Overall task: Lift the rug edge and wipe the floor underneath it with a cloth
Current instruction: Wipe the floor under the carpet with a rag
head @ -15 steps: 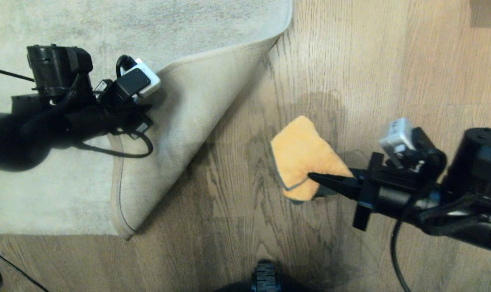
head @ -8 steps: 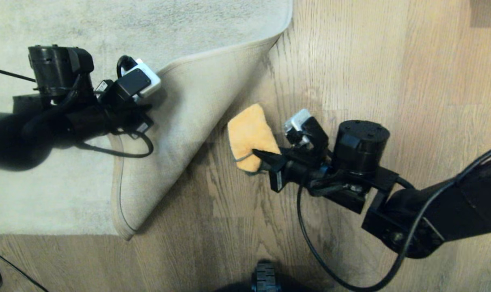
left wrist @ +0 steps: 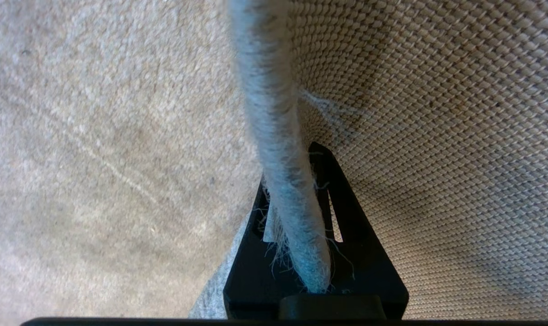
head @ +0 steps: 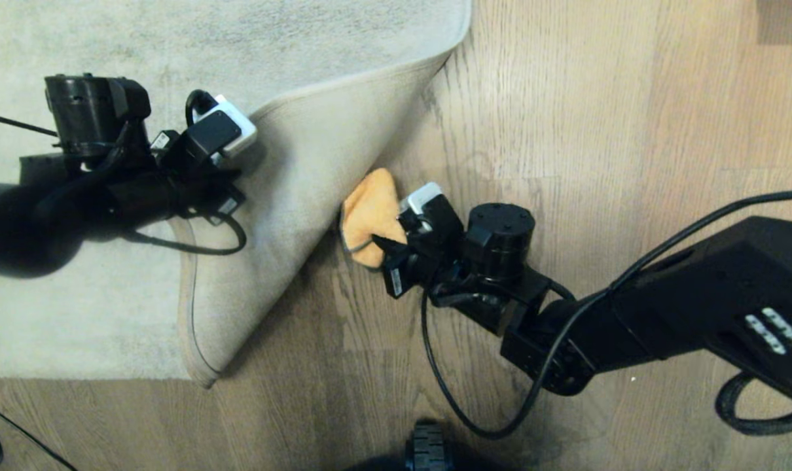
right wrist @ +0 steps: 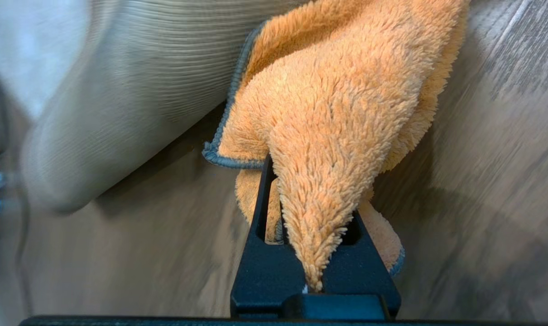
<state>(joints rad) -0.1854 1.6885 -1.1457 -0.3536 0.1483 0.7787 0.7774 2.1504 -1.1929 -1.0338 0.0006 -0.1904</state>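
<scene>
Holding the rug edge (left wrist: 283, 181) up on the left of the scene, the left gripper (left wrist: 301, 217) has its jaws clenched on the bound border, one finger on the pile side and one on the woven underside. In the head view this arm sits over the rug (head: 141, 314), just where it was a second ago, and the folded-back flap looks unchanged, its pale underside facing up and its corner lying near the bottom left.

Right of the flap is the bare strip of floor (head: 566, 131) that the fold uncovers. Here is the change: a second ago the cloth (head: 370, 209) lay well out on the open planks to the right; now it has been swept left and a little farther away, until its far tip touches or sits just beside the raised flap. The right wrist view shows the orange pile bunched against the rug's underside, with the floor blurred by motion.

The right gripper (right wrist: 312, 267) is pinched tight on a fold of the cloth, its arm stretched in from the right.

Judging from this, the wipe has reached the inner limit of the exposed floor; the stretch along the fold nearer the robot probably wants a pass too.
</scene>
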